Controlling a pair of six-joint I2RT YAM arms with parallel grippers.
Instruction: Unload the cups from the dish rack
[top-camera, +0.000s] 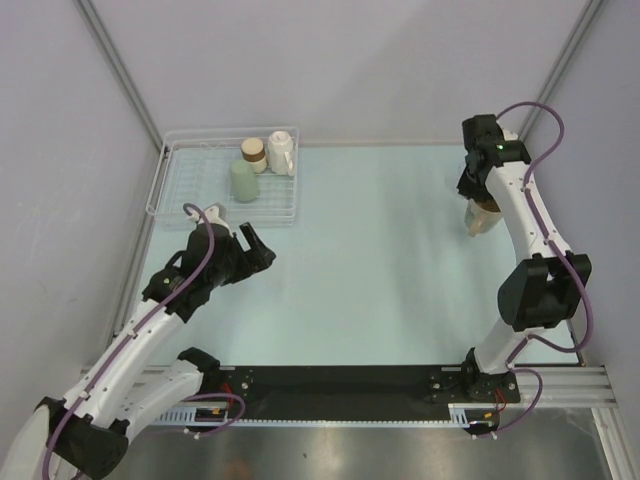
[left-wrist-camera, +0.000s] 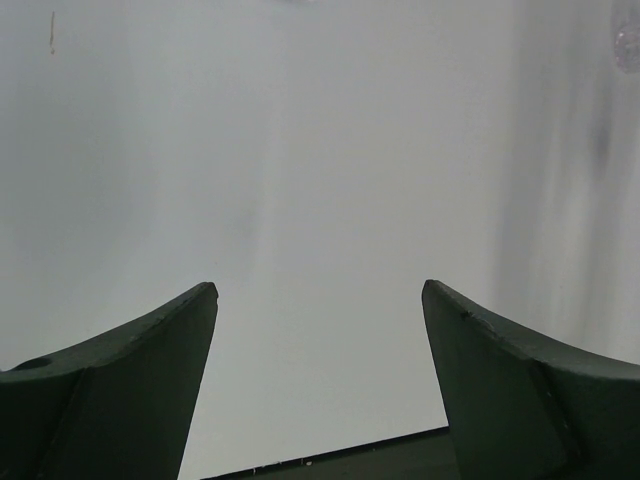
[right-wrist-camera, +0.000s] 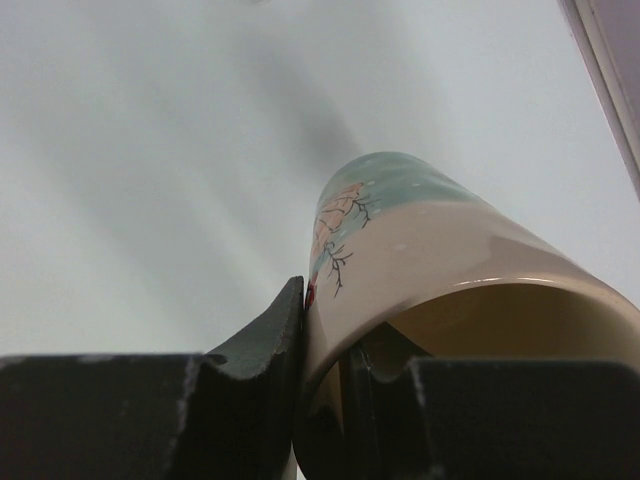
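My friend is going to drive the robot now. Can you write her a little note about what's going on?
Left gripper: open and empty, hovering just in front of the dish rack.
Right gripper: shut on the beige cup, pinching its rim, over the right side of the table.
In the rack: pale green cup, white cup, brown-topped cup.
Done: the beige cup is out of the rack.
Left: set it down, then unload the other three.

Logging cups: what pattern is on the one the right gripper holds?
Beige cup, teal band, branch-and-leaf drawing; clearest in right wrist view.
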